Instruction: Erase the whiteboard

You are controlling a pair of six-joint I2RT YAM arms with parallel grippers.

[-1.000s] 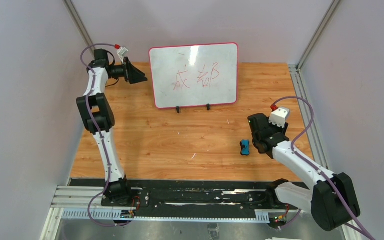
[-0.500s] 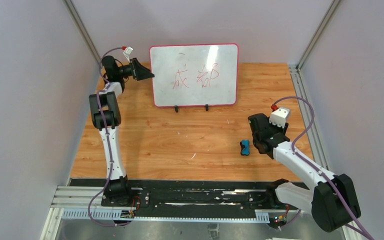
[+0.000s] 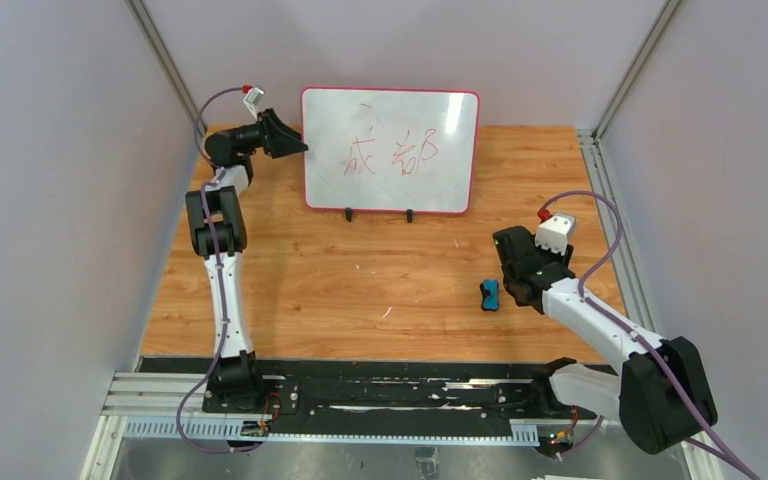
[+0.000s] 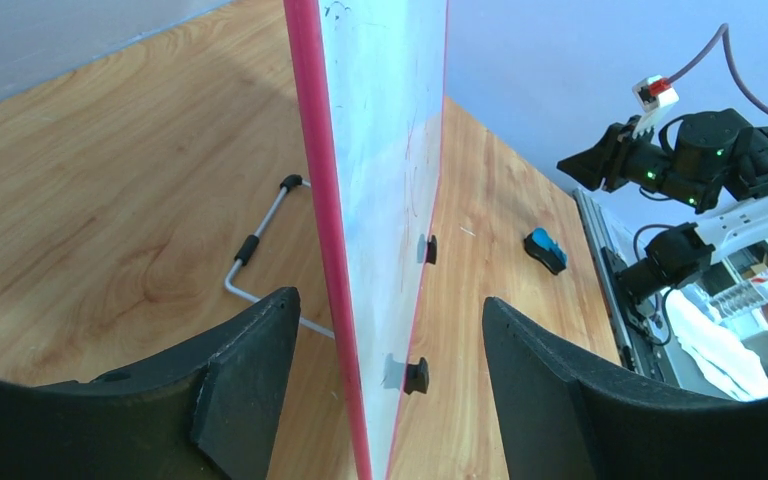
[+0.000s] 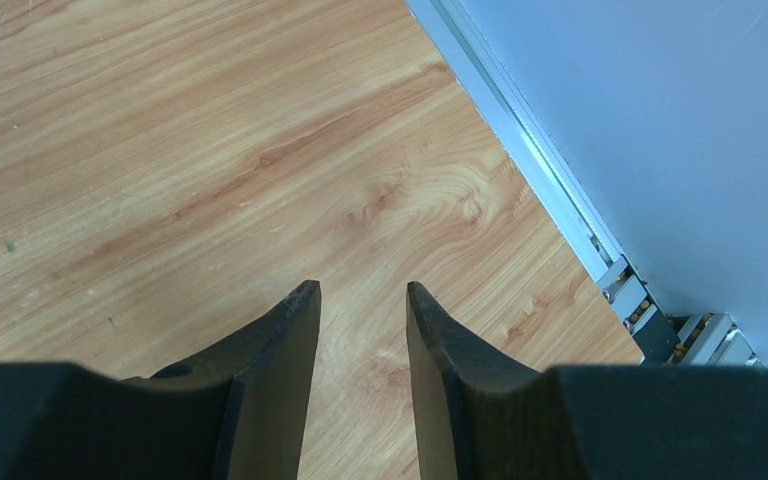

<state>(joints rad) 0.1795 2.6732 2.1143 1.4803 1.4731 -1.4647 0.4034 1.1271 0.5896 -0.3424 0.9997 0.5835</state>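
The whiteboard (image 3: 390, 150), white with a red-pink frame and red handwritten characters, stands upright on two black feet at the back middle of the table. My left gripper (image 3: 298, 143) is open at its upper left edge. In the left wrist view the board's edge (image 4: 325, 220) runs between the two open fingers of that gripper (image 4: 390, 300), which do not touch it. A small blue-and-black eraser (image 3: 490, 295) lies on the table and also shows in the left wrist view (image 4: 545, 250). My right gripper (image 3: 520, 285) is just right of it, slightly open and empty over bare wood (image 5: 362, 290).
A metal wire stand (image 4: 260, 240) props the board from behind. An aluminium rail (image 3: 610, 220) runs along the table's right edge, with grey walls on all sides. The wooden table (image 3: 360, 280) stretches in front of the board.
My left arm has swung up and right, bringing its open gripper from beside the board onto its left edge. The board has turned slightly. The right arm has barely moved.
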